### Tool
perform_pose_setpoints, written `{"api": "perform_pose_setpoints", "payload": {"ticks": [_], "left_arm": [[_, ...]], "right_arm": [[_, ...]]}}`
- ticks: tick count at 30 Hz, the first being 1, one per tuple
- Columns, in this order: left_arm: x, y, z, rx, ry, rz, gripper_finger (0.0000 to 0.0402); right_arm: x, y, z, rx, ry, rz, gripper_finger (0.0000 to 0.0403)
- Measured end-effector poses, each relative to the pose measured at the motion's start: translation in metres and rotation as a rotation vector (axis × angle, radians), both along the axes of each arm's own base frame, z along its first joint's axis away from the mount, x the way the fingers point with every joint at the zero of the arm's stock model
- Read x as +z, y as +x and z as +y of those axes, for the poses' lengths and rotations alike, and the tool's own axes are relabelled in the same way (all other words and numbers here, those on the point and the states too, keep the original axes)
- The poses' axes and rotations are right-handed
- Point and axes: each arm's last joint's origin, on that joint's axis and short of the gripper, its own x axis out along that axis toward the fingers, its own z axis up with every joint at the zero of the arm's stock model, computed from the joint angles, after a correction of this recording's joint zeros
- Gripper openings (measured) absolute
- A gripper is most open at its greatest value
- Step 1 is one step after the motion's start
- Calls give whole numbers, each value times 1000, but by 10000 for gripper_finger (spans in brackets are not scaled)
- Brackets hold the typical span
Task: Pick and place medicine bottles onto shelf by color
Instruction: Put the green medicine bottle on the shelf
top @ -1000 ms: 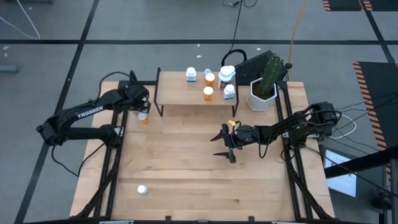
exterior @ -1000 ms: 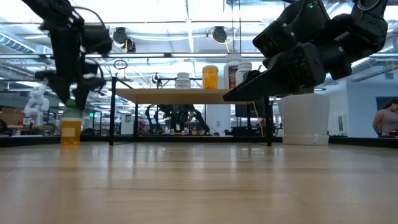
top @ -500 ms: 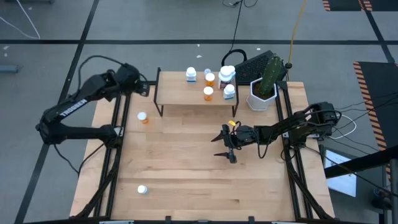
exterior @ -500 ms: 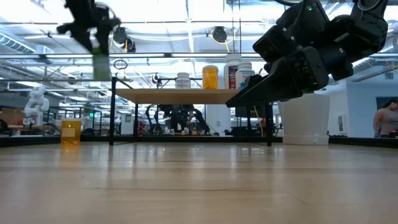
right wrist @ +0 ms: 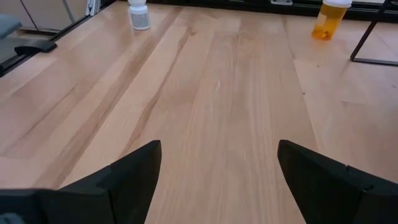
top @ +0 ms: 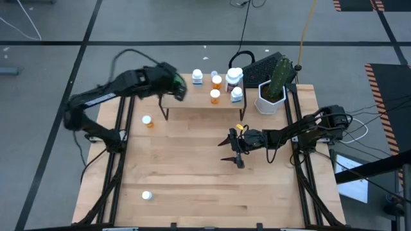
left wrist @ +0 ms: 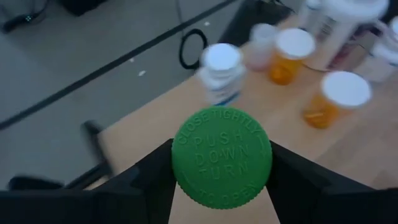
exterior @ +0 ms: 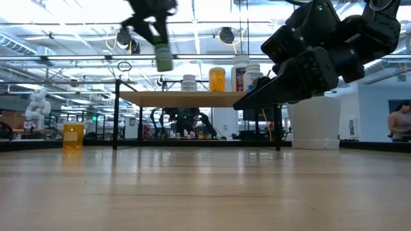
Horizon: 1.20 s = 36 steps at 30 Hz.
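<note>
- Carrying a green-capped bottle pinched between its fingers, the left gripper hangs above the left end of the shelf; in the low view the bottle is well above the board.
- Dropping is the first risk, I judge: the grip sits around the cap only, and the body below is hidden, so a loose pinch or a sudden stop could let it slip and fall onto the shelf or the table.
- Knocking neighbours is the second: a white bottle stands near the gripper, with two orange ones and more white ones further right. Coming down too far right could tip them.
- Setting it too near the left edge could send it off the board.
- Placing it beside the wrong colour would spoil the sorting; no other green one shows on the shelf.
- Two bottles wait on the table: an orange one left of the shelf and a white one near the front.
- The right gripper idles mid-table, fingers spread, holding nothing.
</note>
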Motion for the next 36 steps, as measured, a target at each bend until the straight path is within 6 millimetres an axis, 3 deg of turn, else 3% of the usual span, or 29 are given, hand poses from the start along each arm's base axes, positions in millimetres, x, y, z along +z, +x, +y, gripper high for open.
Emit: {"api": "perform_pose_setpoints", "payload": {"ticks": [6, 13, 31, 36], "left_arm": [[-20, 57, 16, -52, -1, 80, 210], [-39, 92, 34, -112, -87, 103, 212], [-48, 83, 63, -97, -157, 137, 216], [-49, 85, 66, -101, -146, 139, 239]], "right_arm": [[-1, 0, 0, -1, 1, 10, 314], [-3, -1, 0, -1, 0, 29, 314], [-3, -1, 0, -2, 11, 40, 314], [-3, -1, 0, -2, 10, 40, 314]]}}
